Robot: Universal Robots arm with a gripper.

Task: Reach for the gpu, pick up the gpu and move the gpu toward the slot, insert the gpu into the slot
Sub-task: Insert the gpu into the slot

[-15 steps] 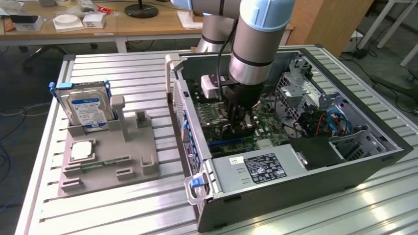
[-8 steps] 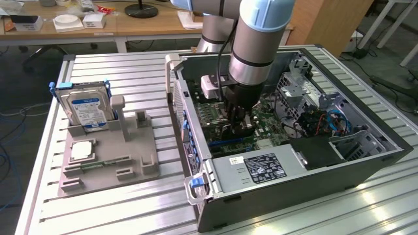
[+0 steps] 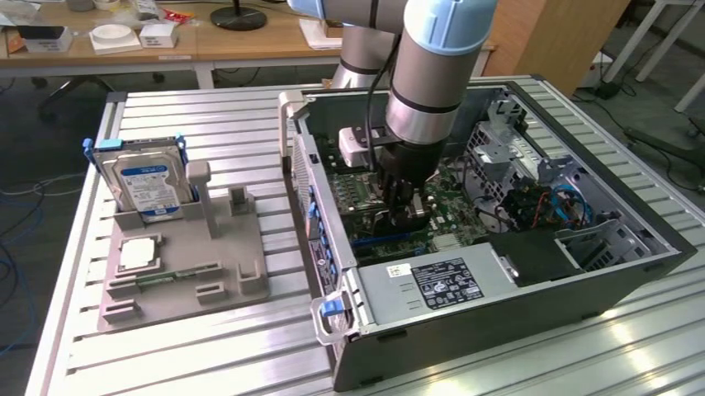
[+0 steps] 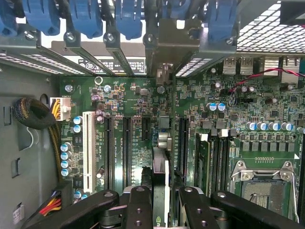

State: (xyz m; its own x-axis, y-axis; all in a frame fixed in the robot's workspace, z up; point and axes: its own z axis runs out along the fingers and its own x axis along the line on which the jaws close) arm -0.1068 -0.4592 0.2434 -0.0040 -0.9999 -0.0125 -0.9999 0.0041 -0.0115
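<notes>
Down inside the case, gripper (image 4: 161, 202) clamped on the gpu (image 4: 160, 176), edge-on above the slot (image 4: 162, 125).
Could jam or scrape the motherboard (image 4: 267, 109) if tilted off line.

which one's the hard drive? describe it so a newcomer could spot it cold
Start at the open computer case and look toward the exterior view's left to the grey fixture tray on the slatted table. The hard drive stands upright at its far corner: a silver box with a blue-and-white label, the tallest item there.
</notes>
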